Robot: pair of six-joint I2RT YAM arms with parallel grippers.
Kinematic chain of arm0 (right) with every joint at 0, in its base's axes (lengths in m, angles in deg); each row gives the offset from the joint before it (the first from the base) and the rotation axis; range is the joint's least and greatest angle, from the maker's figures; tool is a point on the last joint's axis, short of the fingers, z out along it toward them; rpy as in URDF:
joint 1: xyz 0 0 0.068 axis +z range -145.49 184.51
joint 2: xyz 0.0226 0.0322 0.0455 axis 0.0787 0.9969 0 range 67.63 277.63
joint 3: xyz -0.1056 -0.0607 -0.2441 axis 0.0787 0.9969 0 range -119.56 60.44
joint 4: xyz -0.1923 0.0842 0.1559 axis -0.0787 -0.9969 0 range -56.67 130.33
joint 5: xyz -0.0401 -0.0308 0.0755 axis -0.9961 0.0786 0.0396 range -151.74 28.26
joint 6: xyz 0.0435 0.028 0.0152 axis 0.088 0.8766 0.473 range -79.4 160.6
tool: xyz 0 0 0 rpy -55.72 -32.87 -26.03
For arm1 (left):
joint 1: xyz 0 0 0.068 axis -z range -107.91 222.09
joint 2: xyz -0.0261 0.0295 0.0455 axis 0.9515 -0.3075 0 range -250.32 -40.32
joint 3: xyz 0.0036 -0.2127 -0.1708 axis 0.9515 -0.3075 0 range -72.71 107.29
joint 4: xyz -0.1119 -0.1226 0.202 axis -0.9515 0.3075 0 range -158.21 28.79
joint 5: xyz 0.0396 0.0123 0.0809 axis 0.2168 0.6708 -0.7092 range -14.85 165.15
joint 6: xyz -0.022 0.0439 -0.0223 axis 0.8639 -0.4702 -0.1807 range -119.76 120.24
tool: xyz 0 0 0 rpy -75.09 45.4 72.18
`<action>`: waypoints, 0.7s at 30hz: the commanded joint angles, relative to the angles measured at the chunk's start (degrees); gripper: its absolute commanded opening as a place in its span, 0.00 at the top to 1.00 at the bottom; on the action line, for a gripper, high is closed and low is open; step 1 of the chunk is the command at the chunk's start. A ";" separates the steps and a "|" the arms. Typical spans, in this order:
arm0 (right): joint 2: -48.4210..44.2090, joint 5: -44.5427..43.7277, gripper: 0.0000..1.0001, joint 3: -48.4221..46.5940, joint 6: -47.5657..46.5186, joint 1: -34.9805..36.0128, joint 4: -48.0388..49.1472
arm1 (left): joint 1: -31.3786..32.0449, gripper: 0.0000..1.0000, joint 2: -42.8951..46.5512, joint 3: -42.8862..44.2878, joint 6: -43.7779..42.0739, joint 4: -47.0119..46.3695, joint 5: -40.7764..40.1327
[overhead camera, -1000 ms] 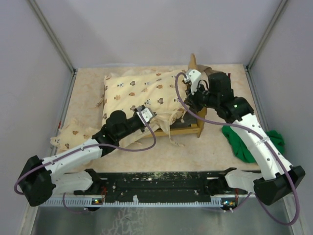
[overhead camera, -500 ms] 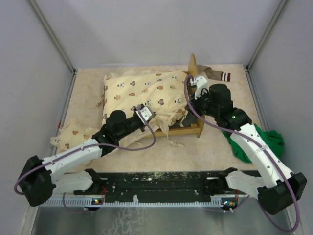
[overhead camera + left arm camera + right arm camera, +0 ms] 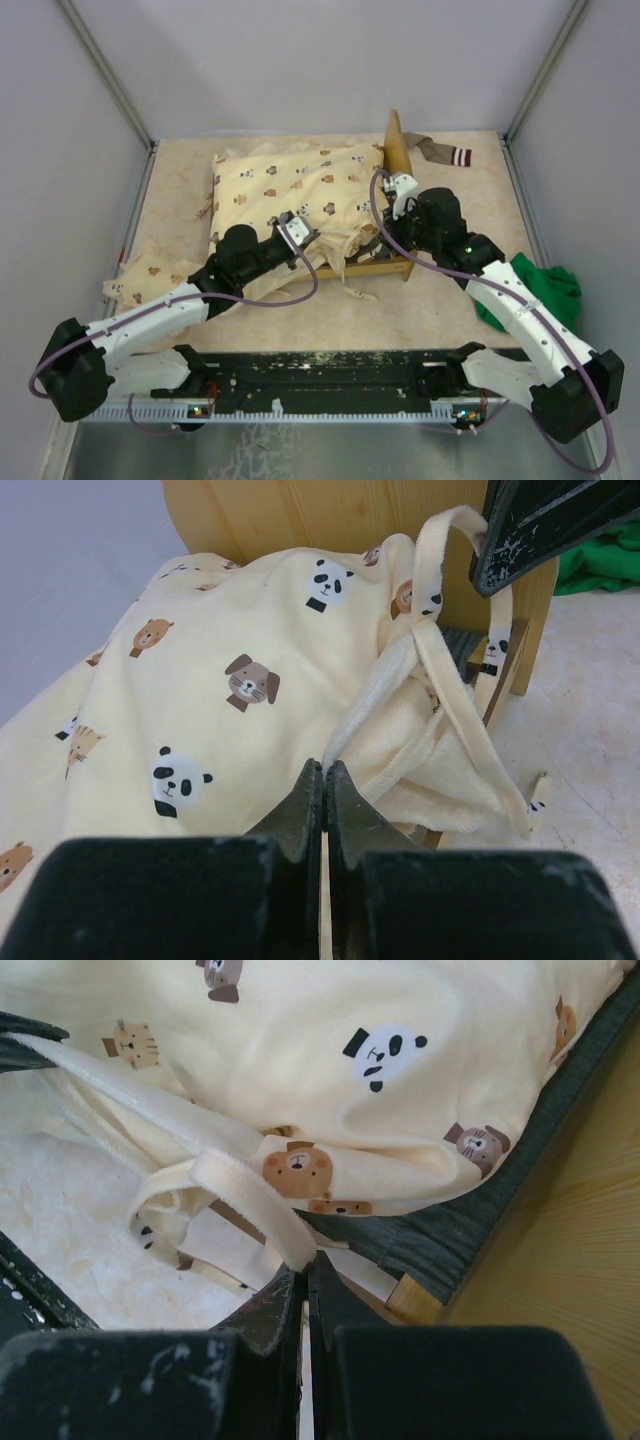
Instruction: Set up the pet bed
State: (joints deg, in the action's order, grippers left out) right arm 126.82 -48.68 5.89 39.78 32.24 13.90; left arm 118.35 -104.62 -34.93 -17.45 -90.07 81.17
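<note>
Your pet bed (image 3: 392,266) stands on the tabletop (image 3: 420,310) right of centre. Its wavy headboard (image 3: 398,148) is at the right end, and the near wooden rail and one short leg show just ahead of the right arm. A cream animal-print quilt (image 3: 285,190) lies heaped over the bed and spills well off its left side onto the tabletop, hiding most of the frame. In the right wrist view a strip of the dark grey base (image 3: 450,1240) shows between the quilt's edge and the wood. Your left claw (image 3: 322,775) is closed, its jaws pressed together on a fold of the quilt that runs straight into the tips, at the near side of the heap. Your right claw (image 3: 303,1275) is also closed, pinching a cream tie strap (image 3: 245,1200) that belongs to the quilt. In the left wrist view this strap loops up to the dark finger above the bed's corner post. The two claws are near each other, on either side of the quilt's bunched corner. A green cloth (image 3: 548,288) lies crumpled on the tabletop to the right, partly under the right arm and apart from the bed. A brown striped cloth (image 3: 440,153) trails just behind the headboard. A second cream printed piece (image 3: 150,270) lies at the front left, beside the left arm.
</note>
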 commanded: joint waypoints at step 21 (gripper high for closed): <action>-6.81 -1.79 1.00 -1.63 8.59 2.51 6.83 | -0.38 1.00 1.76 -0.91 2.24 -1.21 -0.08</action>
State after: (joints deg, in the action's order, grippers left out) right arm 123.07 -53.86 2.92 43.34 34.18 13.50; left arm 118.33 -104.40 -35.41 -15.99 -90.07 81.28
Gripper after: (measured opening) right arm 0.009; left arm 0.008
